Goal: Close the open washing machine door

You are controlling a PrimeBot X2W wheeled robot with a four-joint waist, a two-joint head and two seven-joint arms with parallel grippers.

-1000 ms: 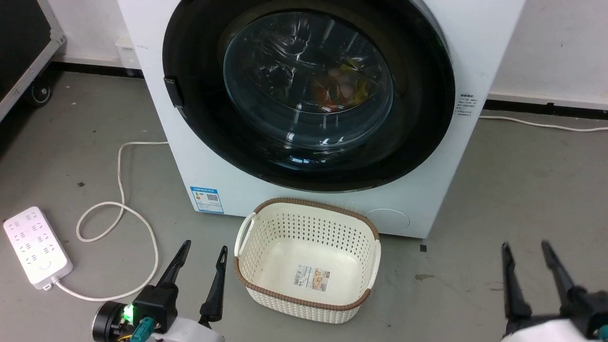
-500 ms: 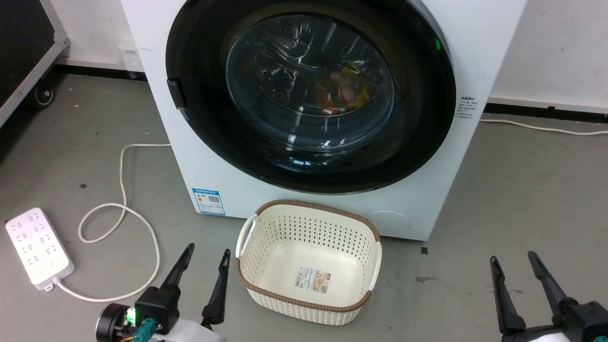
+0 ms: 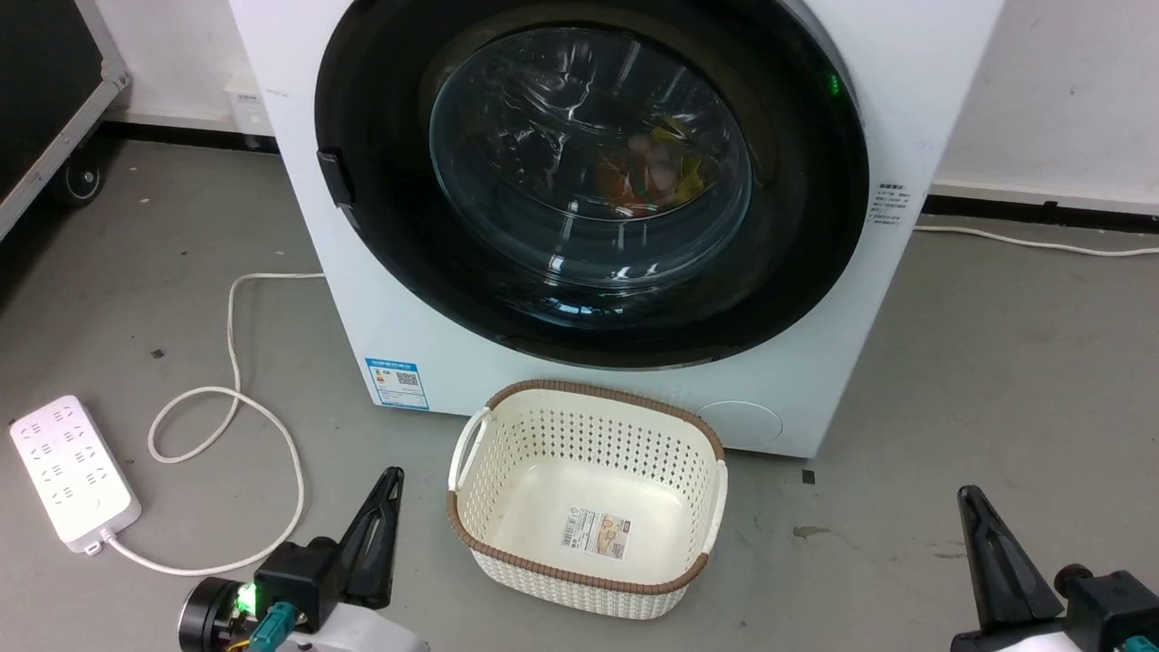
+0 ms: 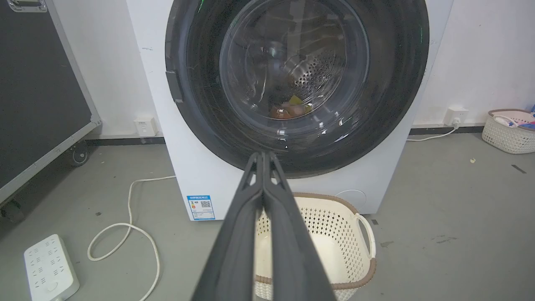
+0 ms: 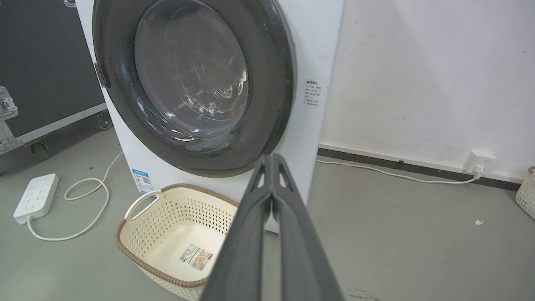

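Observation:
The washing machine door (image 3: 589, 172), a wide glossy black rim around a clear domed glass, lies flat against the white washer front, with coloured laundry visible through the glass. It also shows in the left wrist view (image 4: 294, 79) and the right wrist view (image 5: 192, 83). My left gripper (image 3: 391, 473) is low at the lower left, shut and holding nothing, its fingers pressed together (image 4: 263, 155). At the lower right my right gripper (image 3: 971, 493) is likewise shut and empty (image 5: 271, 156). Both hang well short of the door.
An empty cream basket (image 3: 589, 388) with a brown rim stands on the floor just before the washer. A white power strip (image 3: 72, 471) and its looped cable (image 3: 226, 407) lie at the left. A black wheeled case (image 3: 45, 81) is far left; another basket (image 4: 508, 129) is far right.
Both grippers have gone from open to shut, each pair of fingers now pressed together. The door has not moved. The camera shifted slightly earlier on.

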